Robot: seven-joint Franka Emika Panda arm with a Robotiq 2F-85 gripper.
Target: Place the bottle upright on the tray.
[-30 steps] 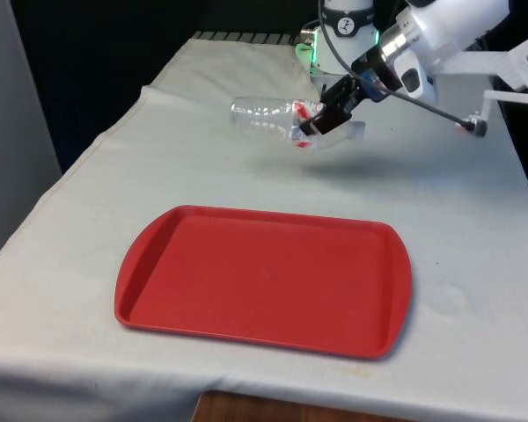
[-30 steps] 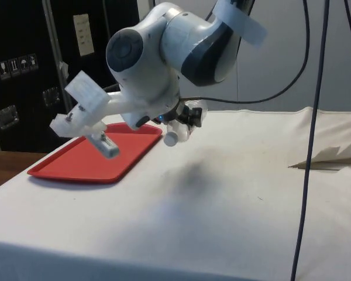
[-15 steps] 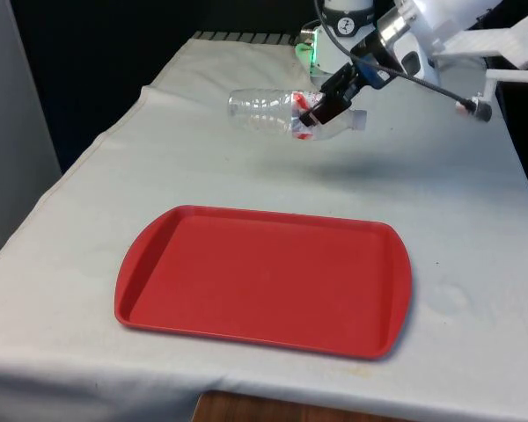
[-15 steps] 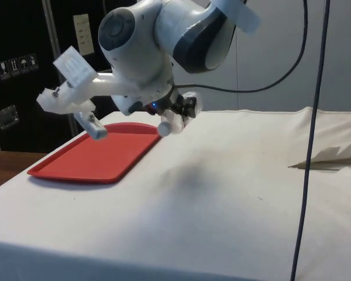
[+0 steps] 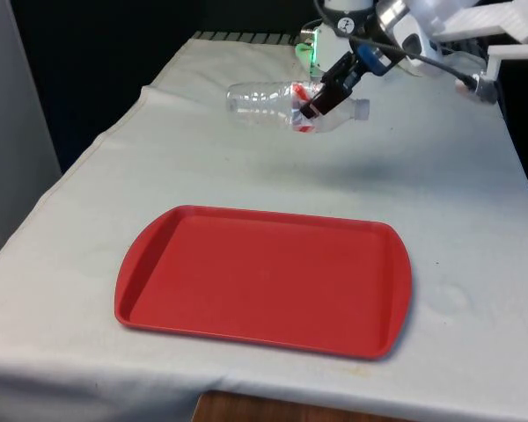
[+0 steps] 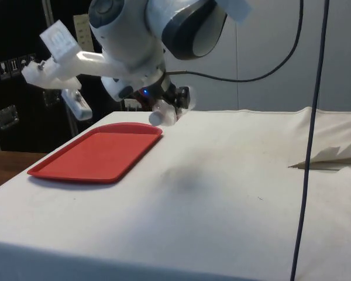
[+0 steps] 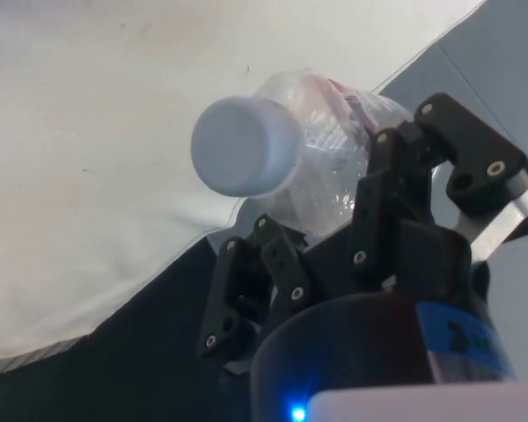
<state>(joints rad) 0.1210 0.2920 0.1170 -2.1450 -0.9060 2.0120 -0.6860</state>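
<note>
A clear plastic bottle (image 5: 264,103) with a white cap (image 7: 245,146) and a red label hangs on its side in the air above the far part of the table. My black gripper (image 5: 321,101) is shut on it near the neck, the cap pointing to the front view's right. In the side view the bottle (image 6: 171,108) sits under my wrist, above the cloth and beyond the tray's far end. The red tray (image 5: 264,277) lies flat near the table's front edge, nothing on it, well short of the bottle.
The white cloth (image 5: 440,202) covers the table all around the tray (image 6: 93,155). A black cable (image 6: 307,140) hangs down at the side view's right. Dark cabinets stand behind the tray in the side view.
My gripper has lifted the bottle higher above the table and slightly toward the tray; the arm has swung upward. The tray has not moved.
</note>
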